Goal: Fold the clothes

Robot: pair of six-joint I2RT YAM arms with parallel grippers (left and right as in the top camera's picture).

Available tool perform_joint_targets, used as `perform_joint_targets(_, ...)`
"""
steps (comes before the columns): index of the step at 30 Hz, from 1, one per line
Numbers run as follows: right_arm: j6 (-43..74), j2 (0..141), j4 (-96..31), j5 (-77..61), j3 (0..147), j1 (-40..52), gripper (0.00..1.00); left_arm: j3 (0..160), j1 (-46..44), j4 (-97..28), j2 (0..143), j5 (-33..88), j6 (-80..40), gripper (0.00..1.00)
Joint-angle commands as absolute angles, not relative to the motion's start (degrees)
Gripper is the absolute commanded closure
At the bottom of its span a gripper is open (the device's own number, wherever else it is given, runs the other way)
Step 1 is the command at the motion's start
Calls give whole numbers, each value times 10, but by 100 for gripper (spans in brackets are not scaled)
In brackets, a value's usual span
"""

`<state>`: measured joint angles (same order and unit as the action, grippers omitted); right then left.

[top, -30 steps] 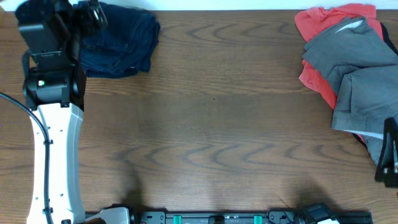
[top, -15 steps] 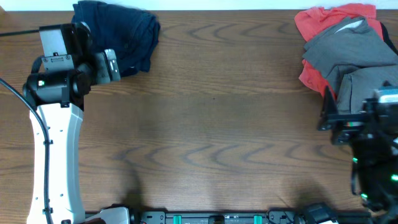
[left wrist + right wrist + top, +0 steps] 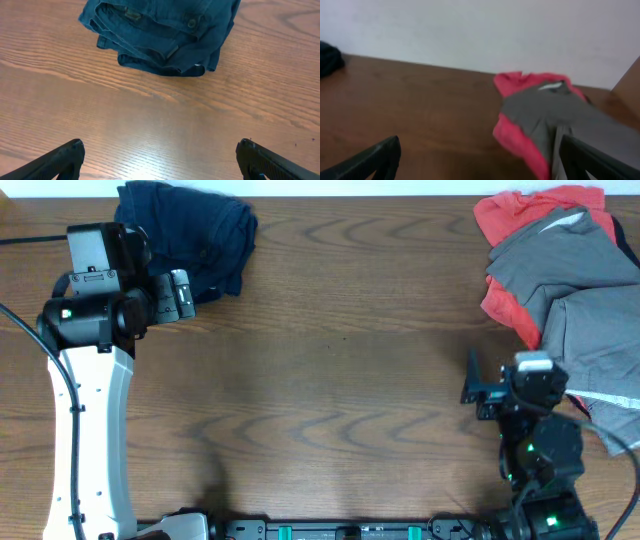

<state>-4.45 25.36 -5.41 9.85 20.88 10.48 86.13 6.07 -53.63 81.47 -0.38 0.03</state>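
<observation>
The clothes lie in two places. Folded navy shorts [image 3: 200,235] sit at the table's back left, filling the top of the left wrist view [image 3: 165,35]. A grey garment [image 3: 580,300] lies over a coral-red one [image 3: 500,220] at the back right, and both show in the right wrist view: grey [image 3: 555,112], coral-red [image 3: 512,135]. My left gripper [image 3: 180,293] hovers open just in front of the shorts, its jaws wide over bare wood [image 3: 160,150]. My right gripper [image 3: 478,388] is open too, left of the grey pile, nothing between its fingers [image 3: 480,147].
The wooden table [image 3: 340,380] ends at a white wall behind [image 3: 480,25]. My left arm's white link [image 3: 90,440] runs down the left side. A black base rail [image 3: 380,530] lines the front edge. The navy shorts show small at far left [image 3: 327,59].
My left gripper has drawn back off the navy shorts toward the front, then held still. My right arm has swung in from the right edge, leftward, off the grey garment.
</observation>
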Motion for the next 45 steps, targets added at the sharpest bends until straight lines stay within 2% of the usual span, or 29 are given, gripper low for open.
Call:
perform_joint_targets(1, -30, 209, -39, 78, 156, 88, 1, 865, 62, -537, 810, -6, 4, 2)
perform_joint_targets(10, 3, 130, -38, 47, 49, 80, 1, 865, 62, -537, 810, -6, 4, 2)
perform_joint_targets(15, -41, 81, -39, 5, 4, 80, 1, 865, 62, -537, 810, -6, 4, 2)
perform_joint_targets(26, -46, 1, -40, -5, 3, 79, 1, 865, 62, -537, 810, -6, 4, 2)
perform_joint_targets(45, -46, 3, -41, -5, 3, 79, 1, 865, 62, -537, 810, -6, 4, 2)
